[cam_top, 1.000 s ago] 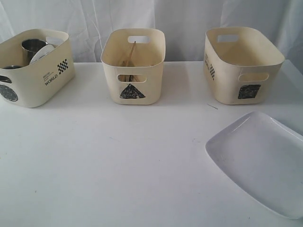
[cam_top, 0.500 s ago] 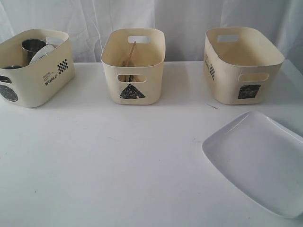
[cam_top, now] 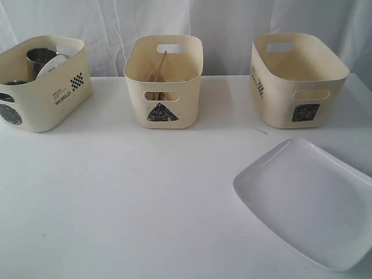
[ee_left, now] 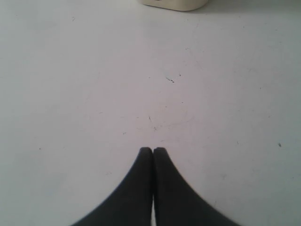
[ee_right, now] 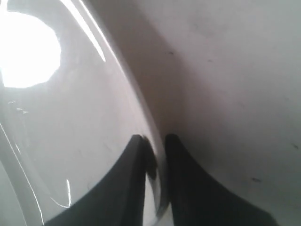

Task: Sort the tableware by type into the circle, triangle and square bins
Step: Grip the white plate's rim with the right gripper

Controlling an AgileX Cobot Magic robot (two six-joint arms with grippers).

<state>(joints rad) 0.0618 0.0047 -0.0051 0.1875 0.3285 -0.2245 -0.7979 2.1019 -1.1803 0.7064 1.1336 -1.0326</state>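
Plate (cam_top: 305,200) pinched at the rim, the only piece not yet binned.
Left to right: circle bin (cam_top: 46,99) holds steel mugs (cam_top: 39,57) and bowl (cam_top: 53,64). Triangle bin (cam_top: 186,99) holds chopsticks (cam_top: 161,65). Square bin (cam_top: 279,99) looks empty. Plate sits front-right; can't tell if it's off the worktop (cam_top: 145,192). Left gripper (ee_left: 153,151): jaws shut tight, nothing held, over bare worktop. Right gripper (ee_right: 154,139): jaws nearly shut, clamped across the plate's edge. Risks: thin pinch on a glossy, wide plate, so it could pivot or slip out. Plate looks about as wide as the bin mouth and could catch the rim, shoving the bin on the smooth surface. Worktop plain white with a few specks; white curtain (cam_top: 221,29) behind.
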